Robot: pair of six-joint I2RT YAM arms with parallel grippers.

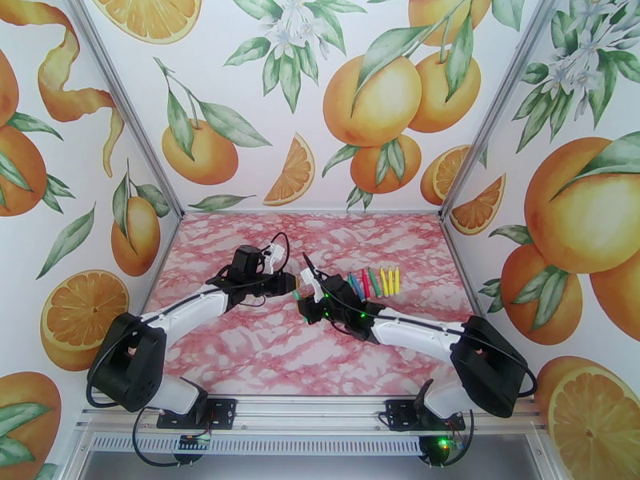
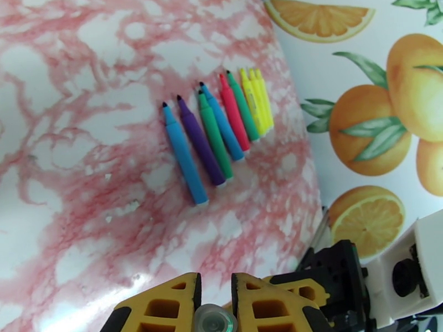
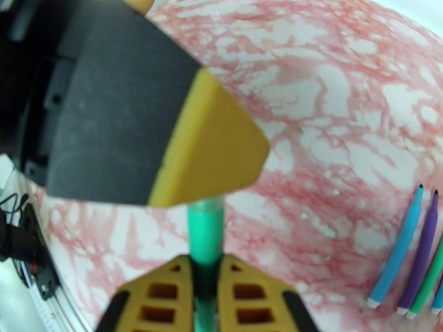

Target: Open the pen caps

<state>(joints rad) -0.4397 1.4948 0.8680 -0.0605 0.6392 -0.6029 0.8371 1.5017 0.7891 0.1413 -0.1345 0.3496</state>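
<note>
Right end effector clenched on green pen above the worktop centre; left end effector grasping its cap. Uncapping in hand: next, a straight pull apart along the pen. Uncapped pens lie near the right edge.

Green pen, pink-marbled table

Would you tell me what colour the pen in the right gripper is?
The pen is green; right wrist view.
</note>
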